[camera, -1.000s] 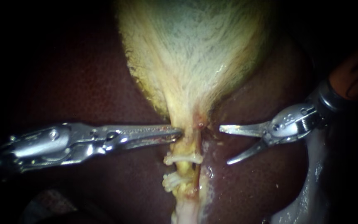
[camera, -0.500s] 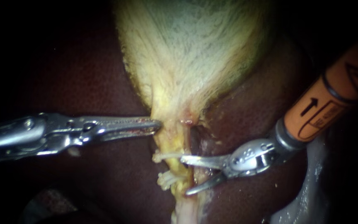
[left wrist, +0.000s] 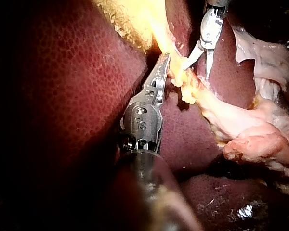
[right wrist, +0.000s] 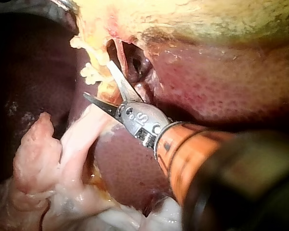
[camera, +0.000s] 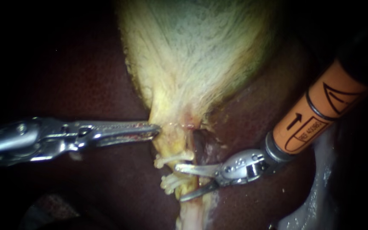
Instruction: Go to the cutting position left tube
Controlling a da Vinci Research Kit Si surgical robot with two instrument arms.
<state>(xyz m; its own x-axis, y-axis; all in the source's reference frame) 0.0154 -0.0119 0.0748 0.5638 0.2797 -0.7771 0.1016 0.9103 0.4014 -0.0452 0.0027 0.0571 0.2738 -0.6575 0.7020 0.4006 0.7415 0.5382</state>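
The pale yellow gallbladder narrows to a yellow tube lying on the dark red liver. Two white clips sit on the tube, an upper one and a lower one. My left instrument comes in level from the left, its jaws shut on the edge of the gallbladder neck, just above the clips. My right instrument has open blades astride the tube: one blade lies between the clips, the other below the lower clip. The right wrist view shows the same blades open beside the clips.
An orange sleeve covers the right shaft behind its wrist. A dark hollow opens just right of the tube. Pale loose tissue lies at the lower right, and in the left wrist view it lies past the clips.
My right instrument has come down and leftward from beside the gallbladder neck to the clipped tube, blades still open. My left instrument has drawn the neck to the left.
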